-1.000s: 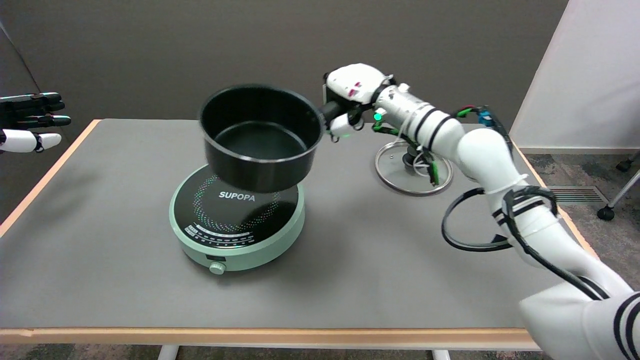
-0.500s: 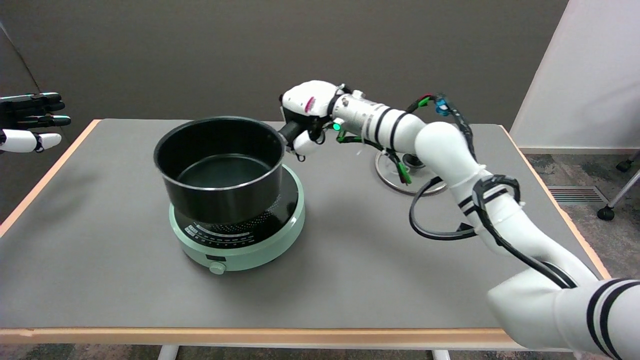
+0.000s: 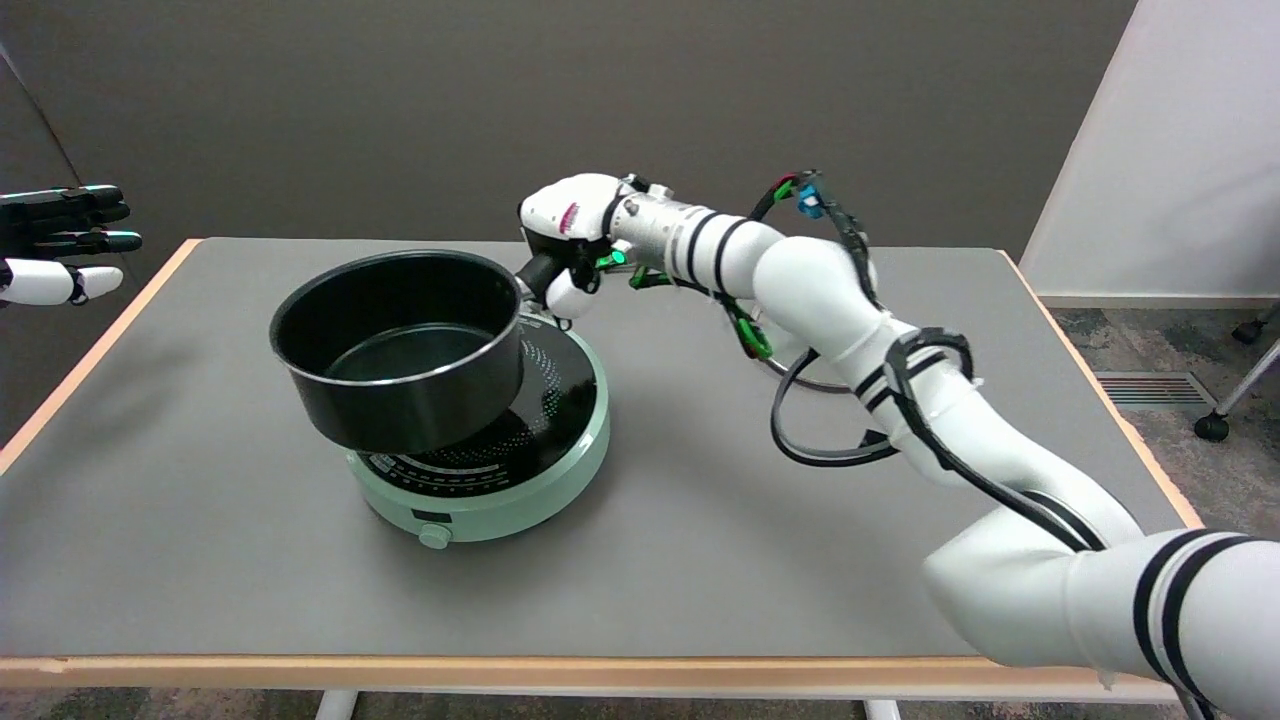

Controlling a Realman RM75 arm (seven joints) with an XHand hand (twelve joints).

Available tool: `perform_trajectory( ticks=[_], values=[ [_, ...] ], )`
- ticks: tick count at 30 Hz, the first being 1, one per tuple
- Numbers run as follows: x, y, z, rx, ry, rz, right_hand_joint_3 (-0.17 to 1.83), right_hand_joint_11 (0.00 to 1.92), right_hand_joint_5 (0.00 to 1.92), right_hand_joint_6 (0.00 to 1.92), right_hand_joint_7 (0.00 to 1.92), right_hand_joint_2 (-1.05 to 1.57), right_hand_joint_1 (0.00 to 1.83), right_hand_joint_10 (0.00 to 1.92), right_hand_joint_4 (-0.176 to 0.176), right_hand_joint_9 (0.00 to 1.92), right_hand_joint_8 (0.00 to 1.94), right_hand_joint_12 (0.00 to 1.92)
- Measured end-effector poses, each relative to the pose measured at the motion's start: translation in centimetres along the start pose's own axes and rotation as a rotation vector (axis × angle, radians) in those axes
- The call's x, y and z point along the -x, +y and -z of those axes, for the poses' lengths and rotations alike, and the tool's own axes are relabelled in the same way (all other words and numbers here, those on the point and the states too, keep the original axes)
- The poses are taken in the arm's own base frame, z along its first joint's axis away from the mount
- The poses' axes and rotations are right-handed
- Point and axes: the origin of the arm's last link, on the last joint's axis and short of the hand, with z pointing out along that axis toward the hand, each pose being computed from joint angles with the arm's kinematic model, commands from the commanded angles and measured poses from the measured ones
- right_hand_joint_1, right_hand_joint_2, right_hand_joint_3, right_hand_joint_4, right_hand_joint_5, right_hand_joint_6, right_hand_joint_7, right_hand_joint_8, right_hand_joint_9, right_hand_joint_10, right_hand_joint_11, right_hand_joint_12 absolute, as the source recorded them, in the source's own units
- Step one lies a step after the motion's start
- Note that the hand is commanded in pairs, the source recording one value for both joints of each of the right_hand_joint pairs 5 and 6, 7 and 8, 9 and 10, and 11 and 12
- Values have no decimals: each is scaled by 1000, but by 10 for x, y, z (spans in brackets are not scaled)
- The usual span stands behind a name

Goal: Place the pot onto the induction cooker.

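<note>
We see the right hand (image 3: pixel 562 240) gripping the black pot (image 3: pixel 400 350) by its short handle, holding it low over the green induction cooker (image 3: pixel 500 470), which sits toward the bench's (image 3: pixel 700 560) near edge; the pot overhangs the cooker's side toward the bench's left edge and looks tilted, and whether its base touches the glass we cannot tell. If we let go here, we judge the pot could land off-centre and tip or slide off that side. Lowering it tilted risks one edge striking first and nudging the cooker, and the one-sided hold could let the pot swing.
</note>
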Motion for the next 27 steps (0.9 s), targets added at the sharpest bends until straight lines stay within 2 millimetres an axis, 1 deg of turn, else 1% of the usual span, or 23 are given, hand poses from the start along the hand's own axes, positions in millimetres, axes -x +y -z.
perform_trajectory(
  ticks=[6,13,19,27],
  values=[
    [0,-6,-15,19,4,2,688,1825,1825,1825,1825,1260,968,1825,-78,1825,1825,1825],
    [-1,-12,-25,36,21,14,688,1825,1825,1825,1825,1263,967,1825,-78,1825,1825,1825],
    [-2,-14,-27,49,39,30,690,1824,1824,1824,1824,1263,967,1824,-78,1824,1824,1824],
    [5,-9,-22,75,53,41,695,1823,1823,1823,1823,1262,964,1823,-78,1823,1823,1823]
  ],
)
